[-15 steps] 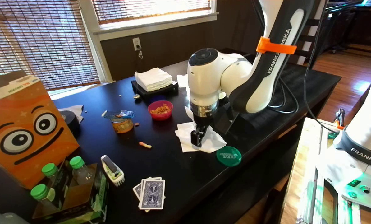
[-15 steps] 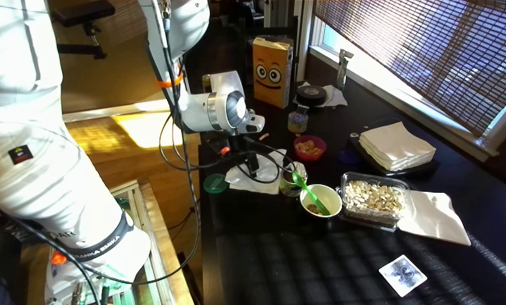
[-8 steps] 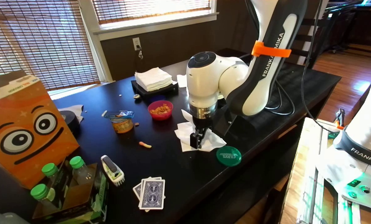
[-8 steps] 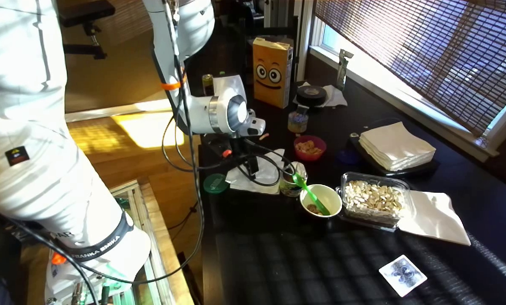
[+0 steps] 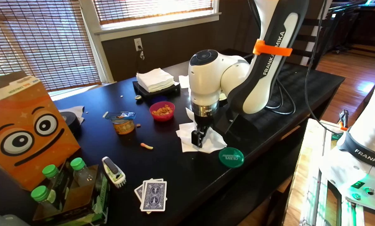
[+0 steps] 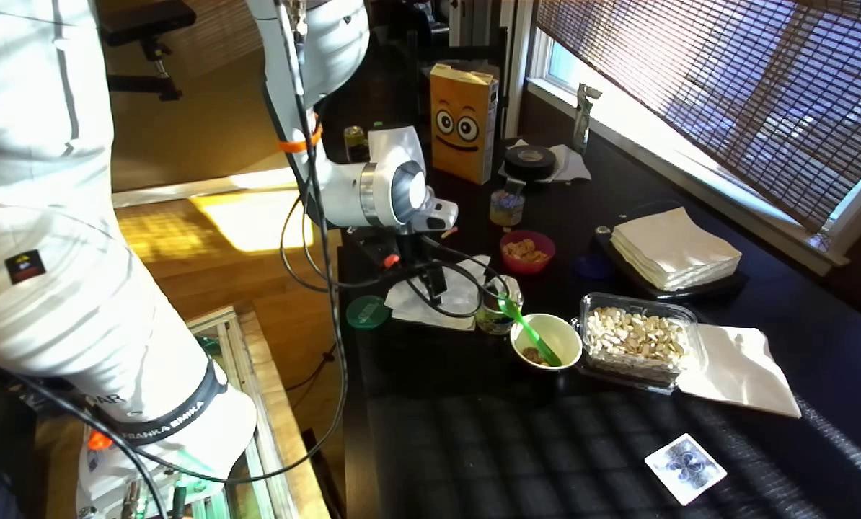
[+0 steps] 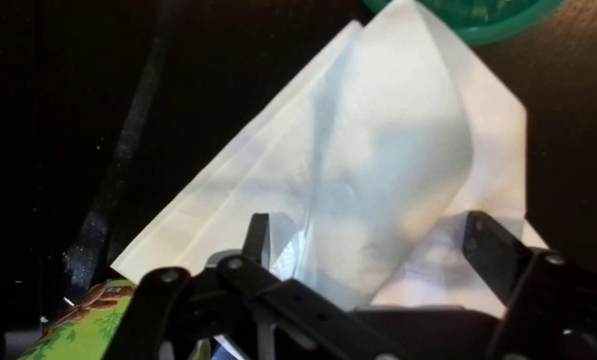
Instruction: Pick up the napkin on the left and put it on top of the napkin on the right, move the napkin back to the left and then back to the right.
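Crumpled white napkin cloth (image 5: 214,142) lies beneath the gripper (image 5: 197,142), seen in both exterior views near the table edge. In the wrist view the napkin (image 7: 388,110) shows several layers, with a raised fold between the fingers; I cannot tell how many napkins are piled there. My gripper (image 7: 367,215) stands open low over them, its fingertips at or just above the paper and not pinching it. A flat white napkin (image 6: 740,367) sticks out from under a clear container. Another napkin (image 6: 571,164) lies under a roll of black tape. Left and right napkin cannot be told apart.
A green lid (image 5: 231,158) sits beside the napkin pile. Close by are a small jar (image 6: 494,318), a cream cup (image 6: 564,335) with a green spoon and a pink bowl (image 5: 162,118). A napkin stack (image 5: 154,80) stands on a black holder. Playing cards (image 5: 154,196) lie nearer the camera.
The arm has shifted a little, with the gripper moving slightly away from the table edge. The napkin pile has slid by a small amount the same way. The jaws look open.
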Controlling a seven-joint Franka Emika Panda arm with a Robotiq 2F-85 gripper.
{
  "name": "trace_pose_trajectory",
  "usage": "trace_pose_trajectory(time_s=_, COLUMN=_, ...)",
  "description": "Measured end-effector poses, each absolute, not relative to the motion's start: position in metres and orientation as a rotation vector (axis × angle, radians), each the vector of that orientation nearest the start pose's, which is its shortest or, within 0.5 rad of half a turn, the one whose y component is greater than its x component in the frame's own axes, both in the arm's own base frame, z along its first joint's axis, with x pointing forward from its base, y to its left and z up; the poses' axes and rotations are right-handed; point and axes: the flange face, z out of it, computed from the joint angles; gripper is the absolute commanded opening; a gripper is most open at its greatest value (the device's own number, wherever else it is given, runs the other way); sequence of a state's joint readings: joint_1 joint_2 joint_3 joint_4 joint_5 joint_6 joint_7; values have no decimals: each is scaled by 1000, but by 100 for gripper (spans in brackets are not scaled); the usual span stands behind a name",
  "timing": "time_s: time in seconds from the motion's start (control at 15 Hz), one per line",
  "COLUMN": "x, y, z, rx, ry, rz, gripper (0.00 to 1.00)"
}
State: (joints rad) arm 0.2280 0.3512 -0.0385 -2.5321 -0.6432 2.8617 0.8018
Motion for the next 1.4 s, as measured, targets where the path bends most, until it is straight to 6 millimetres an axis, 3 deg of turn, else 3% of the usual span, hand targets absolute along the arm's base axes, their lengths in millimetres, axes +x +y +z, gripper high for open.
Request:
trace_pose_trajectory(time_s=0.2, x=429, y=108, z=141, rx=-3310, ry=-1, rz=-115, gripper=96)
trace_pose_trajectory(time_s=0.33, x=433, y=104, z=142, rx=-3309, ry=6, rz=-122, gripper=82)
trace_pose_trajectory(time_s=0.53, x=436, y=101, z=144, rx=-3309, ry=0, rz=-128, gripper=49)
trace_pose_trajectory(time_s=1.0, x=439, y=103, z=145, rx=-3304, ry=-22, rz=-137, gripper=2)
trace_pose_trajectory(time_s=1.4, x=441, y=104, z=148, rx=-3300, ry=-48, rz=-144, gripper=2)
